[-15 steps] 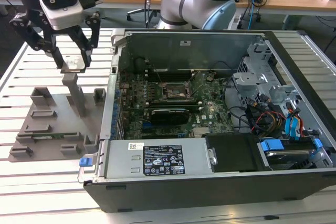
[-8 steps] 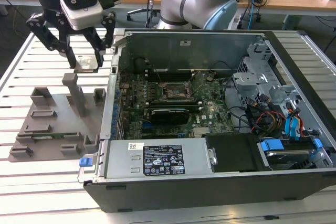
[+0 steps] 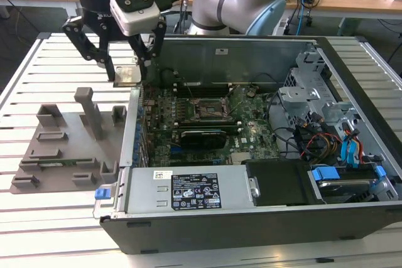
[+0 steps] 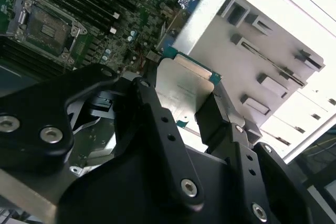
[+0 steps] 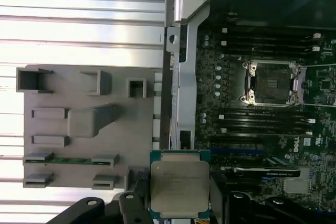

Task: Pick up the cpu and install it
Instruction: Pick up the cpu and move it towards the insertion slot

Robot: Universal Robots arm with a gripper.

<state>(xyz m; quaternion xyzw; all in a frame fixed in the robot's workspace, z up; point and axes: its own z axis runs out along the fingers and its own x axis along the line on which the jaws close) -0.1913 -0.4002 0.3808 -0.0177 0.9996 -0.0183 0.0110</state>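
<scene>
cpu gripped over the case edge

the gripper (image 3: 127, 68) has its two black fingers (image 5: 137, 190) closed on opposite edges of the cpu (image 3: 127, 78), which sits flat between them with its metal plate facing up. in both wrist views the cpu (image 5: 179, 184) (image 4: 181, 90) fills the gap between the fingers (image 4: 210, 115). below the fingers runs the side wall of the open case (image 5: 181, 103). the grey tray (image 3: 56, 149) lies to one side of them on the slatted table (image 3: 25, 67), the motherboard (image 3: 251, 133) to the other. the socket (image 5: 272, 82) is well apart from the fingers, inside the case.
</scene>
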